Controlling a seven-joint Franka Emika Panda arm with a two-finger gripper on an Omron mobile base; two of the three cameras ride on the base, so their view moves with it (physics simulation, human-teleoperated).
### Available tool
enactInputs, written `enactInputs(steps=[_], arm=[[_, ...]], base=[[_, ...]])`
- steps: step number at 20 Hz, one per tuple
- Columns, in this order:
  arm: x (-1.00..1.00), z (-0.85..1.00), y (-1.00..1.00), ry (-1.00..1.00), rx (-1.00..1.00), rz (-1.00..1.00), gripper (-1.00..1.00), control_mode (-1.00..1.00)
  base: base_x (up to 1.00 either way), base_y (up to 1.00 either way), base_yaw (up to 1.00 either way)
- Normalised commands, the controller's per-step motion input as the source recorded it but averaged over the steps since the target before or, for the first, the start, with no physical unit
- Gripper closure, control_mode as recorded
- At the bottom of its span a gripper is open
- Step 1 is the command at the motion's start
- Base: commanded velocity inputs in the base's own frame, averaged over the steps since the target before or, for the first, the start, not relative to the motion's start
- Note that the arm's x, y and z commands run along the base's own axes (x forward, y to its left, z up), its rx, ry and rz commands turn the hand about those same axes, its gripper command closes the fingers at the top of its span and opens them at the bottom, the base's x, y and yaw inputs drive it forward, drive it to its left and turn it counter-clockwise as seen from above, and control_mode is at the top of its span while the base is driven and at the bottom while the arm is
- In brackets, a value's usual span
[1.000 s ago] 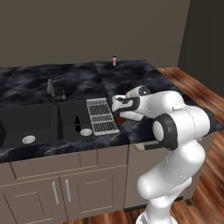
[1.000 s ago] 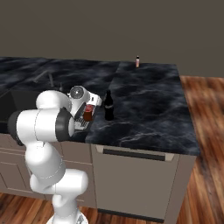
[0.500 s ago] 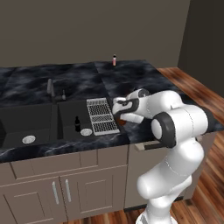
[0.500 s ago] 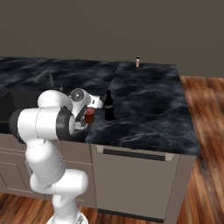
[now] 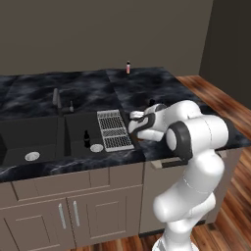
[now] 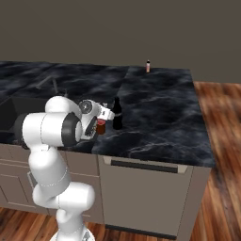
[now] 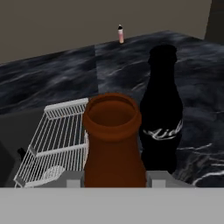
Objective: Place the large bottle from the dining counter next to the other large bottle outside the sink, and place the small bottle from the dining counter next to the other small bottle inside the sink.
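The gripper grasps the brown bottle just left of the black bottle; lower it upright, then release.

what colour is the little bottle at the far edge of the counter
Pink with a dark cap, the small bottle shows best in the hand view.

Dim, even rendered light, soft faint shadows, no glare, slightly coarse detail
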Motion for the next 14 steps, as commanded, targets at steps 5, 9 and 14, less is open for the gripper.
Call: enactInputs(steps=[5,9,14], arm=[[0.14,0.00,-0.15,0.00,0.00,-0.08,1.00,-1.00],[0.17,0.00,-0.01,0.00,0.01,-0.07,1.00,-1.00],[0.17,-0.21,0.00,0.00,0.08,-0.01,1.00,-1.00]], base=[[0.00,0.00,0.00],[0.00,0.00,0.00],[0.00,0.00,0.00]])
